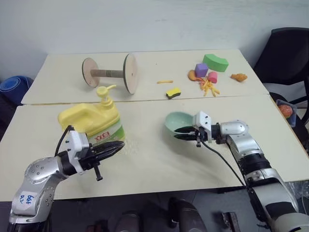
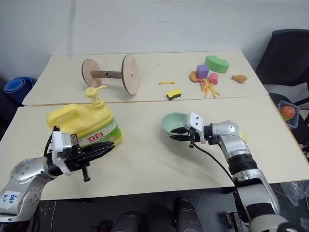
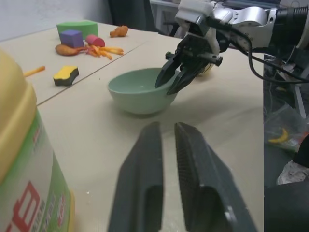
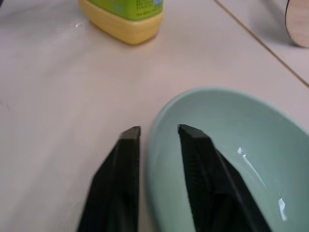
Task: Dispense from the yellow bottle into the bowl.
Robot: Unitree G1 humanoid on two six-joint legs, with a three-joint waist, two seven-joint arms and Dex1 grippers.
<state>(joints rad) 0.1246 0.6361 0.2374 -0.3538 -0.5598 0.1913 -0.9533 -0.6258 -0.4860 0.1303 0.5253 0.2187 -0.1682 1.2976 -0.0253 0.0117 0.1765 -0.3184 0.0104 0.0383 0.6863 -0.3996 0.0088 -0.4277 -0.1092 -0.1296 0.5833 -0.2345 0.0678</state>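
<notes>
The yellow bottle [image 1: 91, 118] stands upright at the near left of the table, its pump top pointing right. My left gripper [image 1: 118, 146] is level, just in front of the bottle's labelled side; its fingers [image 3: 145, 169] are a little apart with nothing between them. The pale teal bowl [image 1: 175, 121] sits at the table's middle. My right gripper [image 1: 179, 133] reaches in from the right and is open astride the bowl's near rim [image 4: 157, 121], one finger outside and one inside. A few clear drops glint inside the bowl.
A wooden spool [image 1: 110, 73] lies on the far table. A yellow-and-black sponge [image 1: 173, 93] sits near the seam. Foam toys [image 1: 208, 72] cluster at the far right. A black chair [image 1: 287, 53] stands beyond the right edge.
</notes>
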